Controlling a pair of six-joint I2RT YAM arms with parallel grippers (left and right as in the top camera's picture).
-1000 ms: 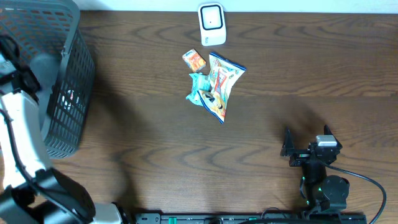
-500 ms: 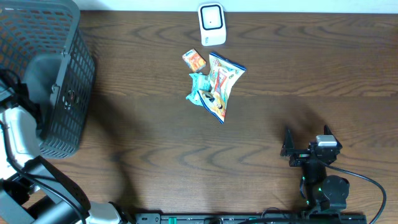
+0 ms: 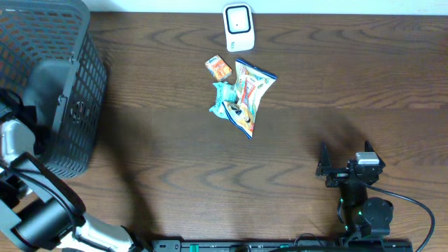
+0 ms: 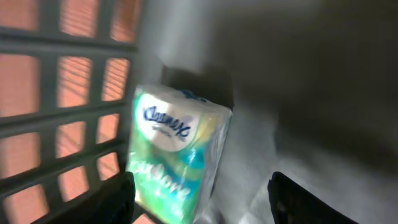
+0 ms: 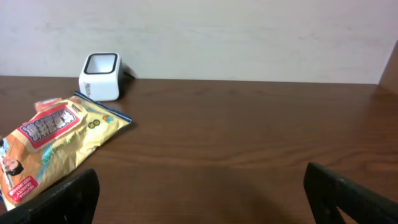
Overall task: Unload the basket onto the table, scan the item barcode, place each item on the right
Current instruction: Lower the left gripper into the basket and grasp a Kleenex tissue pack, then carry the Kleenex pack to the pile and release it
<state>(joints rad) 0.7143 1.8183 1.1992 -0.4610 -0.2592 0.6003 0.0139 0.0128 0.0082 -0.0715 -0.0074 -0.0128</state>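
In the left wrist view a green and white Kleenex tissue pack (image 4: 174, 155) lies inside the grey basket (image 4: 74, 106), against its mesh wall. My left gripper (image 4: 202, 202) is open just above it, the pack's lower end beside the left finger (image 4: 115, 199), not clamped. The white barcode scanner (image 3: 239, 28) stands at the table's far edge. My right gripper (image 3: 343, 157) rests open and empty at the near right, facing the scanner (image 5: 101, 76).
A yellow snack bag (image 3: 248, 94), a small orange packet (image 3: 218, 67) and a teal packet (image 3: 225, 101) lie just in front of the scanner. The basket (image 3: 70, 84) fills the far left corner, with my left arm (image 3: 14, 136) reaching into it.
My left arm has shifted down and toward the near side at the basket's side. The right arm and the items on the table have not moved.
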